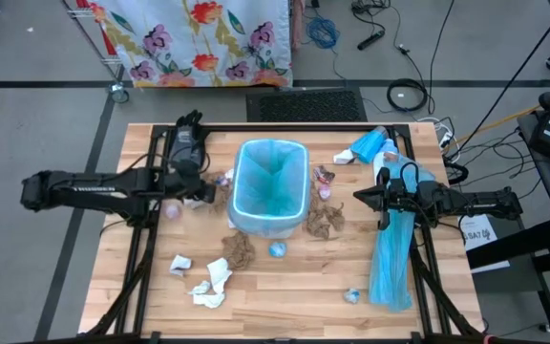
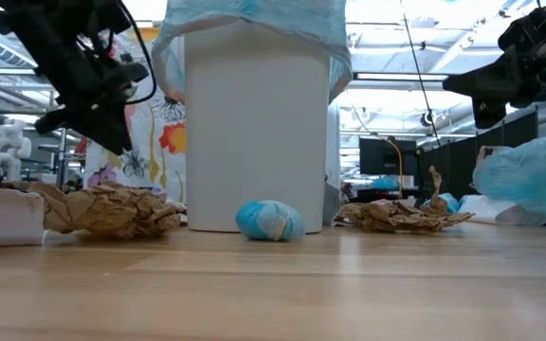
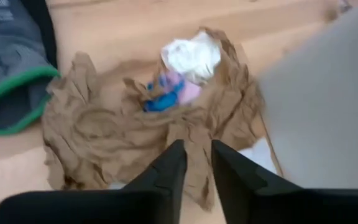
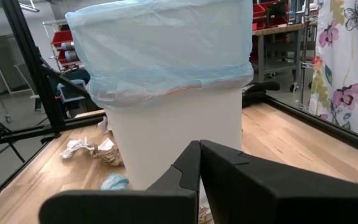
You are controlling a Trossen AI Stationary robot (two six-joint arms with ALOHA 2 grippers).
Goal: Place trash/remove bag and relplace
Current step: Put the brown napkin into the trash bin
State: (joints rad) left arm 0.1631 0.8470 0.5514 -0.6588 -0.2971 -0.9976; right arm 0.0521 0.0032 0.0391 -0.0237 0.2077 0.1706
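Progress: early; white bin (image 1: pixel 269 222), centre of table (image 1: pixel 285 296), already lined with a pale-blue bag (image 1: pixel 270 182), which looks empty from above; trash (image 1: pixel 327 220) all outside it, so collecting, bag removal and relining remain, as judged.

Trash: crumpled brown paper wads flanking the bin, white tissue wads nearer the front edge, small blue ball (image 2: pixel 268 220) just before the bin; all light, creased, irregular.

Left gripper (image 3: pixel 196 163): beside the bin's left, above a brown wad (image 3: pixel 135 127), fingers slightly parted, holding nothing.

Right gripper (image 4: pixel 200 163): right of the bin, closed, empty.
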